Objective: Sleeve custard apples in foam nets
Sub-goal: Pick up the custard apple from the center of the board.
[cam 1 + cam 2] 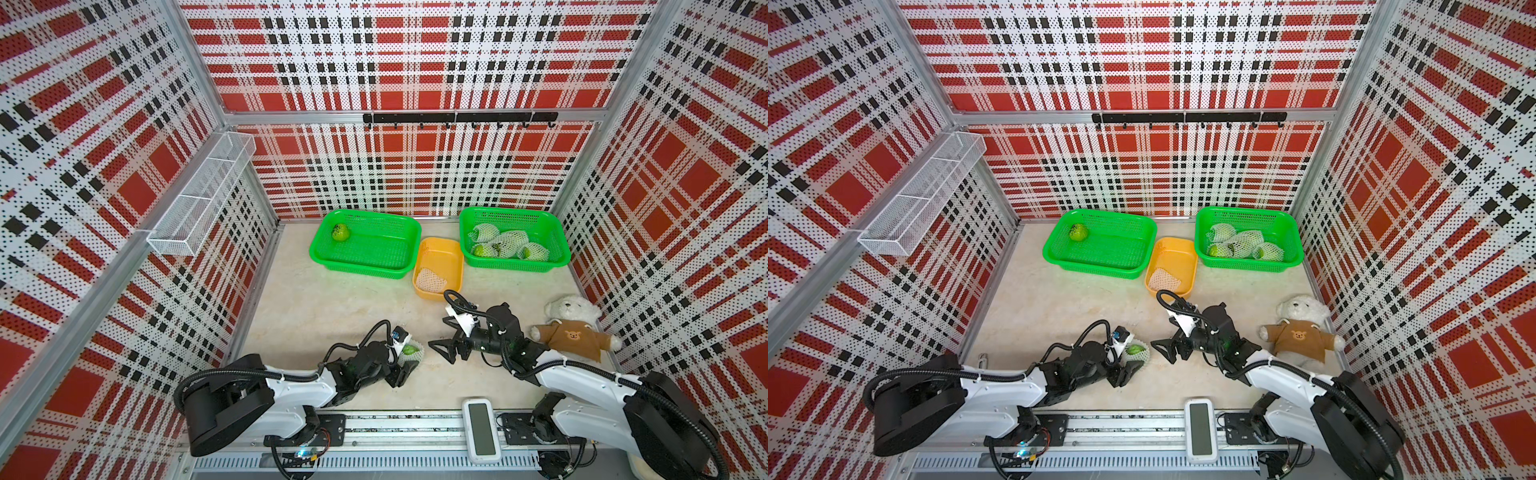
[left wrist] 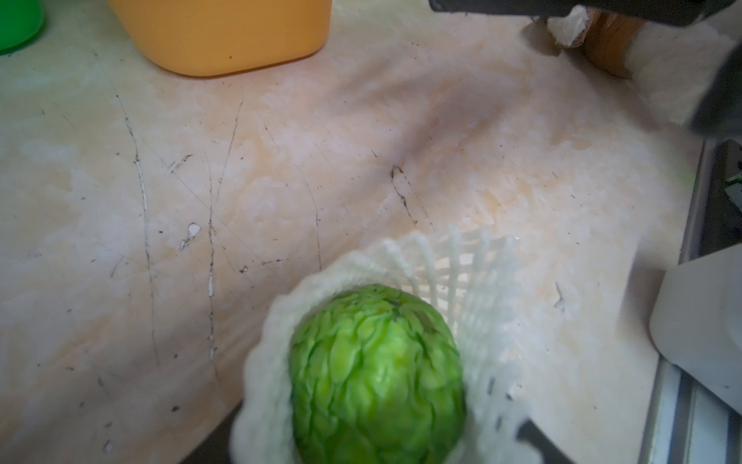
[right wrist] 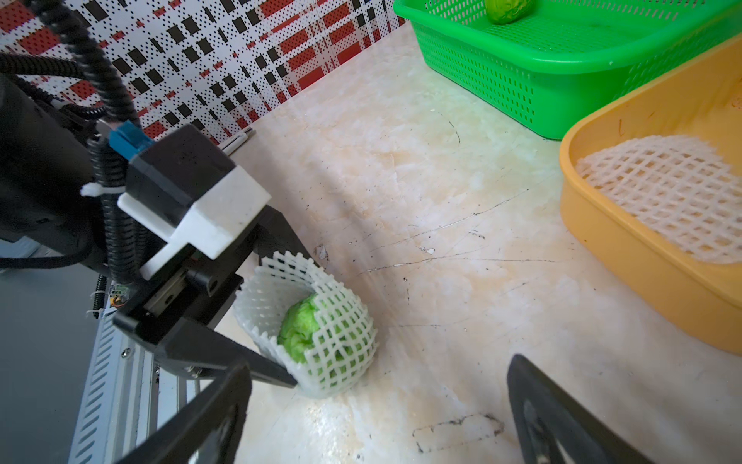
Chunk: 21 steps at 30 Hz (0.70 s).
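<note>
1. done: several sleeved apples (image 1: pixel 505 245) lie in the right basket (image 1: pixel 511 264); another apple (image 2: pixel 377 373) sits in its net (image 3: pixel 341 317) on the worktop (image 1: pixel 332 316).
2. to do: one bare apple (image 1: pixel 340 232) in the left basket (image 1: pixel 361 268), one spare net (image 1: pixel 430 279) in the tray (image 1: pixel 460 257).
3. left pincer (image 3: pixel 301 321) straddles the netted apple; whether it pinches, i cannot tell. right pincer (image 1: pixel 440 352) is spread and empty.

You have 1 custard apple (image 2: pixel 377 373) sitting inside a white foam net (image 2: pixel 473 281) on the scratched pale tabletop (image 2: pixel 241 180); the yellow tub (image 2: pixel 225 36) stands well apart from it.
</note>
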Tool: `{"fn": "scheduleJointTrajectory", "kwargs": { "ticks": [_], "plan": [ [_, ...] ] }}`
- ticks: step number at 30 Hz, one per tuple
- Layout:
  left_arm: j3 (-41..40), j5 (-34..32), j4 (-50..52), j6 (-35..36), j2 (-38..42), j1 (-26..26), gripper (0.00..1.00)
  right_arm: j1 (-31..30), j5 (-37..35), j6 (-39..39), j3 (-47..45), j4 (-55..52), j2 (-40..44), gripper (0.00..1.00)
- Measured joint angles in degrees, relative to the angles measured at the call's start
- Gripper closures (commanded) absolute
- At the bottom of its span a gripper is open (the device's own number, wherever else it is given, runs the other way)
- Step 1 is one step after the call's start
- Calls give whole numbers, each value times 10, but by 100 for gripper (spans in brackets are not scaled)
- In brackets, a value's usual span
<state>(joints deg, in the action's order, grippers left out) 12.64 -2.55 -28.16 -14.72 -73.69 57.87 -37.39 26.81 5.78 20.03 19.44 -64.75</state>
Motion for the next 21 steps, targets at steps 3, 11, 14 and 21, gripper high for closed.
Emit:
{"fn": "scheduleJointTrajectory", "kwargs": {
  "ticks": [3, 11, 14, 21],
  "plan": [
    [3, 9, -20, 2, -18, -2, 45, 0, 5, -1, 0, -2, 1, 0],
    [7, 76, -4, -14, 19, -66, 56, 1, 35, -34, 17, -21, 42, 0],
    [14, 109, 36, -25, 77, -105, 56, 2, 43, -52, 27, -20, 53, 0],
    [97, 224, 160, -82, 162, -222, 59, 0, 66, -139, 25, 49, 53, 0]
  ]
}}
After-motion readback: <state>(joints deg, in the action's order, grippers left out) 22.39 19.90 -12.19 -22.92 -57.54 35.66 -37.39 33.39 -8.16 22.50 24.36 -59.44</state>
